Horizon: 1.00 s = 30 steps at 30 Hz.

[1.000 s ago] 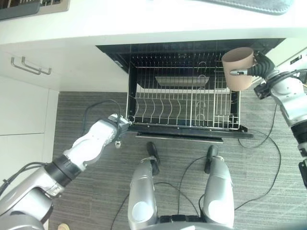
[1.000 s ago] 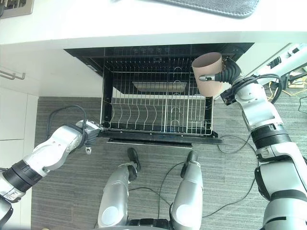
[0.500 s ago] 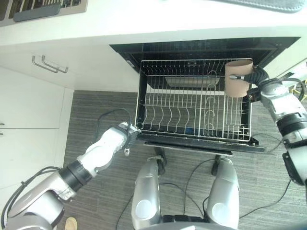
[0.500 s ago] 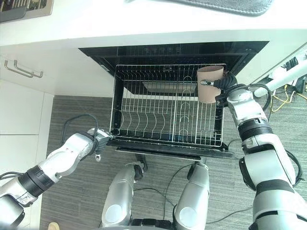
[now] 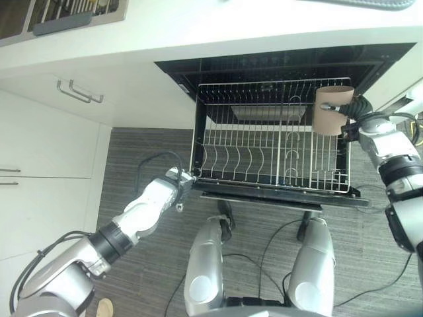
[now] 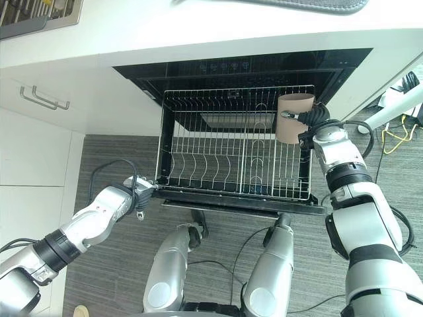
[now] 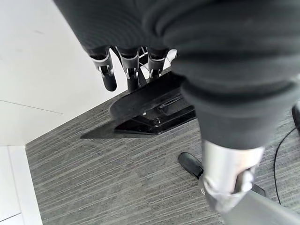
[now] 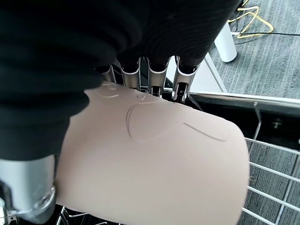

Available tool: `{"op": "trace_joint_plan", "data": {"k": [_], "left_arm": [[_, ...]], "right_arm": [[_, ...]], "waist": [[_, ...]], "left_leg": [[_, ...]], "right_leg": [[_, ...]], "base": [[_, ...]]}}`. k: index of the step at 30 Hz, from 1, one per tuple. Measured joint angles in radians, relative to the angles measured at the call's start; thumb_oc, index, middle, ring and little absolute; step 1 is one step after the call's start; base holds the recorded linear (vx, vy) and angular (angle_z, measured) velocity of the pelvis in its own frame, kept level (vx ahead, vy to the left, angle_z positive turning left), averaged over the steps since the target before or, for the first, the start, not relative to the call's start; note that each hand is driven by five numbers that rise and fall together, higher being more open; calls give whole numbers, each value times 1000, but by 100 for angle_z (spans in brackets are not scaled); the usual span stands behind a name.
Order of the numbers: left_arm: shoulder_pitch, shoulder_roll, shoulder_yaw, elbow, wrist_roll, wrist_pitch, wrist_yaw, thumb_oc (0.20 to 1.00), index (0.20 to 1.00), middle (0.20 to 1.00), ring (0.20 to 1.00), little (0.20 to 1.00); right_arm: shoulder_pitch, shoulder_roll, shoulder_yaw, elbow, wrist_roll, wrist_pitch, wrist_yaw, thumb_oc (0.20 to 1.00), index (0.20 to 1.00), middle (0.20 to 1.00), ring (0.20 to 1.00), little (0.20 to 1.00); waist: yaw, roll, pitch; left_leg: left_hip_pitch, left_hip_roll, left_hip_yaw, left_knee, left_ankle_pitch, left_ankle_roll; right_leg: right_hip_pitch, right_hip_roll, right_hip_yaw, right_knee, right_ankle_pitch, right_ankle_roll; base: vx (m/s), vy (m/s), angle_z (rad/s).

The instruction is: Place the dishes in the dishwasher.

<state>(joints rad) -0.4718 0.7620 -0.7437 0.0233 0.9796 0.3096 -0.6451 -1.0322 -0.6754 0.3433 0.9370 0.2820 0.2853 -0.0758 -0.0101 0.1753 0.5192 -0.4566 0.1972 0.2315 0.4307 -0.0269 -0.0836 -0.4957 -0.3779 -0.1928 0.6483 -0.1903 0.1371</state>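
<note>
The right hand (image 6: 316, 121) was clasped round a tall, pale pinkish-beige cup (image 6: 295, 117): in its wrist view the fingers (image 8: 153, 77) curled over the cup's far side and the thumb pressed the near side. The cup rested on the wires at the right rear corner of the pulled-out wire dish rack (image 5: 264, 142), its mouth turned away from the hand toward the dark opening of the black dishwasher (image 5: 277, 63) under the white countertop (image 5: 218, 23).

The left hand (image 5: 173, 187) sat at the front left corner of the rack, against the black front edge of the lowered dishwasher door (image 5: 277, 195). In its own wrist view the fingers (image 7: 108, 77) reached down over that dark edge, but they were spread open and did not grip it.

Left of that hand stood white cabinet fronts with metal bar handles (image 5: 79, 92), and beneath both hands lay grey striped carpet (image 5: 119, 165).
</note>
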Motion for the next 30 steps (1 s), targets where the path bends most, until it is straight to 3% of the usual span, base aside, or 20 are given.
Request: {"op": "trace_joint_plan", "data": {"k": [1, 2, 3, 12, 16, 22, 26, 30], "left_arm": [[0, 0, 0, 0, 0, 3, 2, 1000, 1000, 1000, 1000, 1000], [0, 0, 1, -1, -18, 10, 5, 1000, 1000, 1000, 1000, 1000], [0, 0, 0, -1, -22, 14, 7, 1000, 1000, 1000, 1000, 1000], [55, 9, 94, -22, -256, 62, 168, 1000, 1000, 1000, 1000, 1000], [67, 58, 137, -83, -305, 63, 129, 1000, 1000, 1000, 1000, 1000], [30, 95, 159, -94, -329, 82, 51, 1000, 1000, 1000, 1000, 1000], [49, 97, 203, -97, -373, 103, 76, 1000, 1000, 1000, 1000, 1000], [144, 94, 331, -125, -496, 110, 206, 1000, 1000, 1000, 1000, 1000]], "right_arm": [[0, 3, 0, 1, 0, 0, -5, 332, 332, 332, 332, 332], [0, 5, 0, 3, 0, 0, -10, 533, 533, 533, 533, 533], [0, 8, 0, 4, -1, 0, -19, 1000, 1000, 1000, 1000, 1000], [6, 3, -6, -43, -4, 25, -112, 1000, 1000, 1000, 1000, 1000], [66, -24, -43, -102, -4, 64, -103, 1000, 1000, 1000, 1000, 1000], [111, -61, -47, -136, 15, 150, -60, 1000, 1000, 1000, 1000, 1000], [196, -65, -95, -305, 16, 192, -63, 1000, 1000, 1000, 1000, 1000], [380, -68, -217, -635, 67, 220, -104, 1000, 1000, 1000, 1000, 1000]], "waist": [[0, 0, 0], [1, 0, 0], [1, 0, 0], [16, -1, -1], [17, -10, 0], [4, -51, 13], [-11, -65, 21], [-15, -67, 22]], "left_leg": [[0, 1, 0, 2, 0, 0], [0, 2, 0, 3, 0, 0], [-1, 3, 0, 4, 0, 0], [-36, 11, -5, 29, 0, 0], [-47, 15, -11, 33, 0, 0], [-67, 30, -27, 53, 3, -4], [-73, 31, -23, 60, 0, 0], [-74, 31, -15, 61, -3, 1]], "right_leg": [[0, 1, 1, 2, -1, 0], [-1, 1, 1, 3, -1, 0], [-1, 1, 2, 4, -1, 0], [-36, 4, 10, 27, -2, -2], [-42, 6, 9, 35, -3, -4], [-55, 20, 3, 50, -6, -11], [-62, 22, 12, 46, -6, -11], [-67, 24, 16, 48, -5, -8]], "base": [[0, 0, 0], [0, 0, 0], [0, 0, 0], [0, 0, 0], [10, -43, 1], [14, -28, 1], [19, 16, -3], [48, 16, -4]]}}
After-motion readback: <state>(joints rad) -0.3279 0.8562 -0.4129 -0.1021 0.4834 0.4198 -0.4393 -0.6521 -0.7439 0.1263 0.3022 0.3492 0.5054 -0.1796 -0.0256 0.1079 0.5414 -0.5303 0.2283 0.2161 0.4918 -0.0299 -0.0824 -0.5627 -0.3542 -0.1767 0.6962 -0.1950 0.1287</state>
